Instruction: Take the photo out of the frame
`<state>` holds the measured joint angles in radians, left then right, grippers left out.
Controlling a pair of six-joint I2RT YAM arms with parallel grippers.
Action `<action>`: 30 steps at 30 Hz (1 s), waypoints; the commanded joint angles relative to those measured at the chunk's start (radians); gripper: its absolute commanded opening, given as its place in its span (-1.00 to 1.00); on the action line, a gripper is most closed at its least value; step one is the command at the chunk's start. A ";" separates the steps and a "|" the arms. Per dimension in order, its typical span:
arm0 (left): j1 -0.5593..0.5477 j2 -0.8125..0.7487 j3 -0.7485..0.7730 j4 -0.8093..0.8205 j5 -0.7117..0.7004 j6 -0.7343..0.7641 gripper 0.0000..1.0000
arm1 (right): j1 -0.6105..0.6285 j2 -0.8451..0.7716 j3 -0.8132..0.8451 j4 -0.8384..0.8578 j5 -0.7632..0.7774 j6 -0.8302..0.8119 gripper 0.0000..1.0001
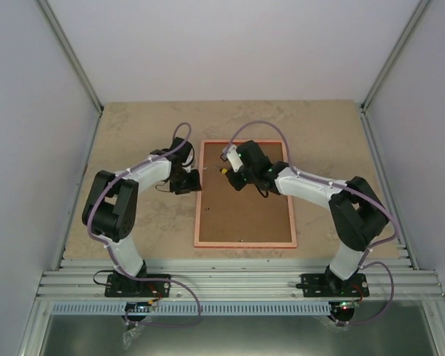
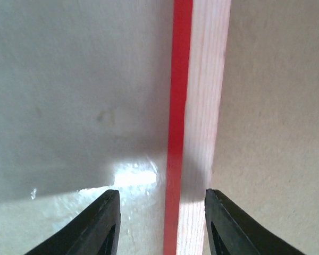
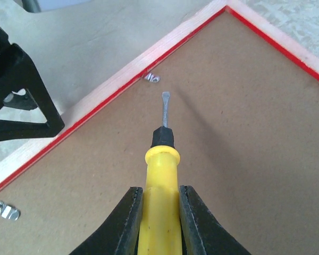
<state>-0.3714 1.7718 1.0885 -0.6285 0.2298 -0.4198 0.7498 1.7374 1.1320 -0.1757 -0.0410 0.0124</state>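
Found thin red frame [image 1: 245,242] face-down at centre of bench [image 1: 170,230], matte brown backing board [image 1: 241,211] up, left gripper [image 2: 160,195] spread astride its pale wooden side, right gripper [image 3: 160,195] clamped on smooth yellow-handled flat-bladed screwdriver [image 3: 160,170].

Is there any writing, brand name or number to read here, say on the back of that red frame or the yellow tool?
None can be read.
The frame, the brown backing board and the yellow screwdriver show no print.
Any marks on the right arm's base are too small to tell.
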 commanded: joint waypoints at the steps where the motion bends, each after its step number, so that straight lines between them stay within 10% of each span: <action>1: 0.020 0.019 0.064 -0.006 -0.006 0.009 -0.07 | -0.010 0.041 0.055 0.059 -0.015 0.015 -0.99; 11: 0.020 0.097 0.128 0.006 0.029 0.022 0.00 | -0.016 0.128 0.125 0.082 -0.045 0.022 -0.99; 30: 0.020 0.144 0.128 0.000 0.046 0.033 -0.57 | -0.017 0.233 0.213 0.035 -0.082 0.034 -0.99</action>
<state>-0.3534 1.8915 1.2049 -0.6132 0.2745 -0.3962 0.7361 1.9488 1.3117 -0.1307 -0.0975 0.0418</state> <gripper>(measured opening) 0.231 0.179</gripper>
